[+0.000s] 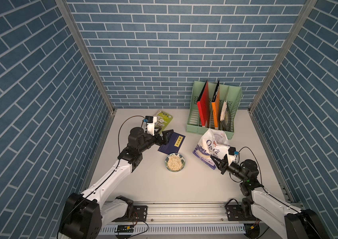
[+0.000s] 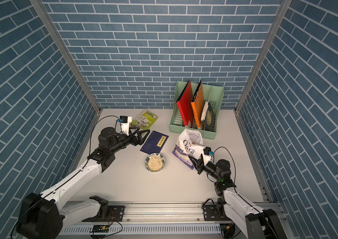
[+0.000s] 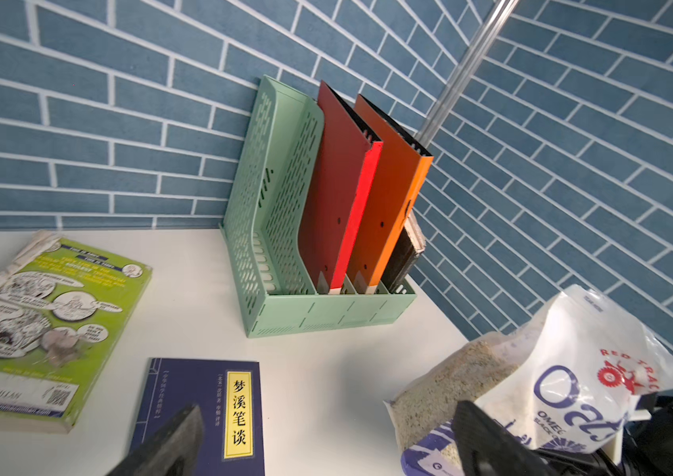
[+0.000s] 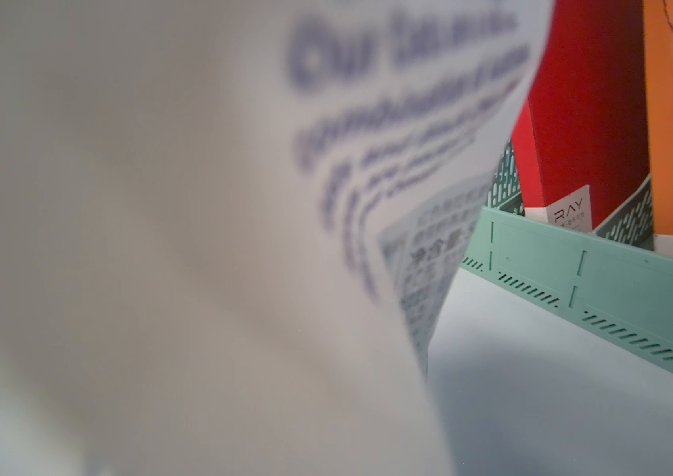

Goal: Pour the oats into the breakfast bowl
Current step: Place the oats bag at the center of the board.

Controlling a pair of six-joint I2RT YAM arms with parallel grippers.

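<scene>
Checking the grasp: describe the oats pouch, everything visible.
The oats pouch is a soft white plastic bag printed "Oats" in dark blue, with a blue patterned band at its base and a clear panel showing beige oats. Its crumpled top looks open. It stands roughly upright on the table, just before the green file rack; the right gripper pinches its side high up.

Even light, soft shadows, bowed edges, oats pouch (image 4: 170, 214) blurred close-up
</scene>
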